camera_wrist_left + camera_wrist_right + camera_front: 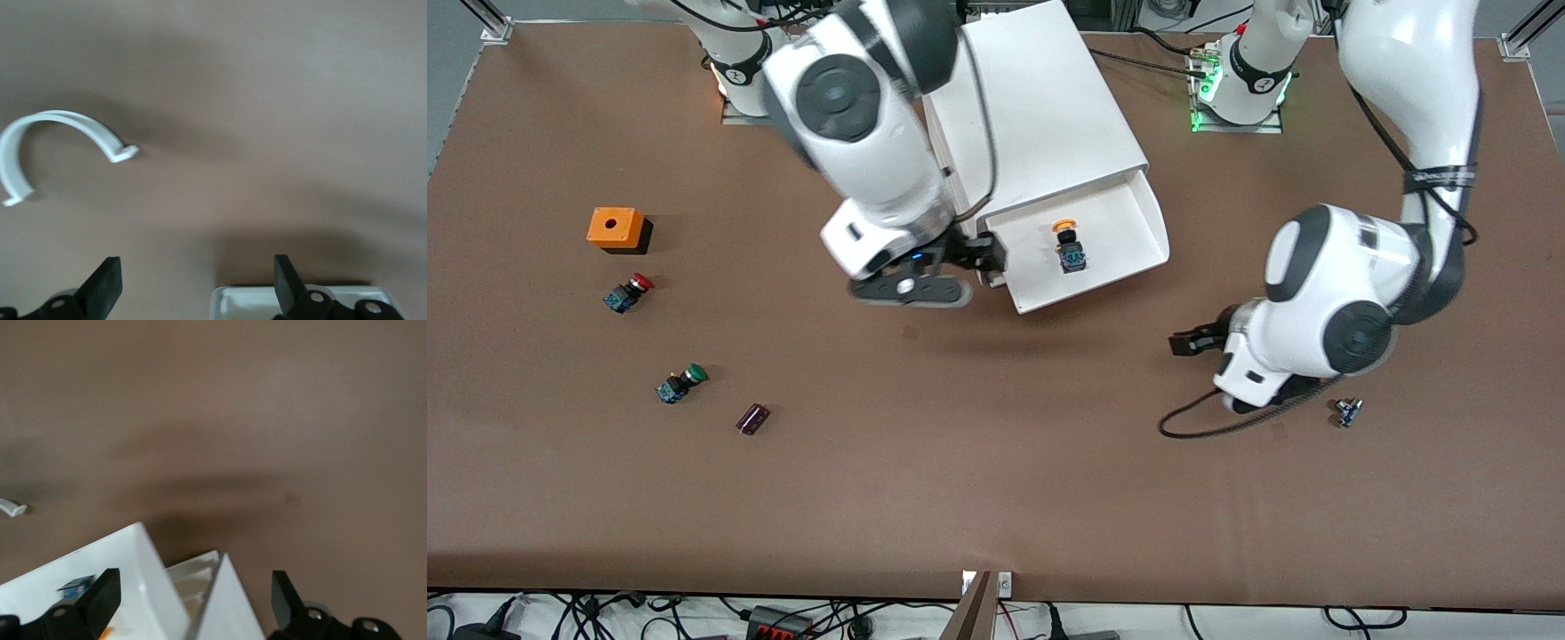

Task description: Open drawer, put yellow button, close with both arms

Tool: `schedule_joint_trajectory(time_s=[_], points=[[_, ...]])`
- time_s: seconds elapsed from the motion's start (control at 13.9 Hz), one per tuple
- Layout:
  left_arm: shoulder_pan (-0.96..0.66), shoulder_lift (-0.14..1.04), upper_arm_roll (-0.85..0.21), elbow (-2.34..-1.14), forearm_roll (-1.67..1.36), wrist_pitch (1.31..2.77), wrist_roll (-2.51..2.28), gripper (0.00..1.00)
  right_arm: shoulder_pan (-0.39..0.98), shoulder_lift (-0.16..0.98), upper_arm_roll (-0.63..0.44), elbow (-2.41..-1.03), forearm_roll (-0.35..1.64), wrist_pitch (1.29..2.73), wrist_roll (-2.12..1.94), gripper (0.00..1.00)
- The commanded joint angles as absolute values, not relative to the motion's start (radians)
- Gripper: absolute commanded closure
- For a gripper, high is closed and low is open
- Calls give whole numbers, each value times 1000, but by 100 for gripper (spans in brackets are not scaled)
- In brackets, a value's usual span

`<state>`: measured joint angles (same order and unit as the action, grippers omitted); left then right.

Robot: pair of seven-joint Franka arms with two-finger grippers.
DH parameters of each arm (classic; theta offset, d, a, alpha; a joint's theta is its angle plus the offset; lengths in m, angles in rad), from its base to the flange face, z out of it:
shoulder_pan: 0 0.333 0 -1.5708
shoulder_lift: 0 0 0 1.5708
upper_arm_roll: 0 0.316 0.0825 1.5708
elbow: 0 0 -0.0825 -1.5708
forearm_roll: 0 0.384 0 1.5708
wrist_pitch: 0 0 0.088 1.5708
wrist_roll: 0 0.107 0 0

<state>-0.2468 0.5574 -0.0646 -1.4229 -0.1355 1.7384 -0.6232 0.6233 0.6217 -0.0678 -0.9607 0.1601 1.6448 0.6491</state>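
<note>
The top drawer of the white cabinet stands pulled out toward the front camera. The yellow button lies inside it, cap toward the cabinet. My right gripper is open at the drawer's corner toward the right arm's end; in the right wrist view its open fingers straddle the drawer wall and the cabinet's edge, and my right gripper holds nothing. My left gripper is open and empty, well above the table beside the drawer's front corner; it also shows in the left wrist view.
An orange box, a red-capped button, a green-capped button and a small dark part lie toward the right arm's end. A small component lies by the left arm. A white curved piece shows in the left wrist view.
</note>
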Motion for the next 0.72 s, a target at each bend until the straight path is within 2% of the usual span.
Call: schedule_joint_trajectory(time_s=[0.0, 0.29, 0.43, 0.65], points=[[-333, 471, -63, -1567, -107, 1862, -730, 0, 523, 604, -54, -983, 135, 1566, 519, 0], [-446, 460, -63, -1634, -107, 1925, -859, 0, 323, 607, -58, -1002, 109, 1525, 260, 0], [-456, 433, -66, -1664, -118, 1930, -867, 0, 234, 606, -58, -1002, 109, 1523, 180, 0], [-440, 402, -127, -1701, -123, 1925, -857, 0, 146, 597, -60, -999, 86, 1468, 158, 0]])
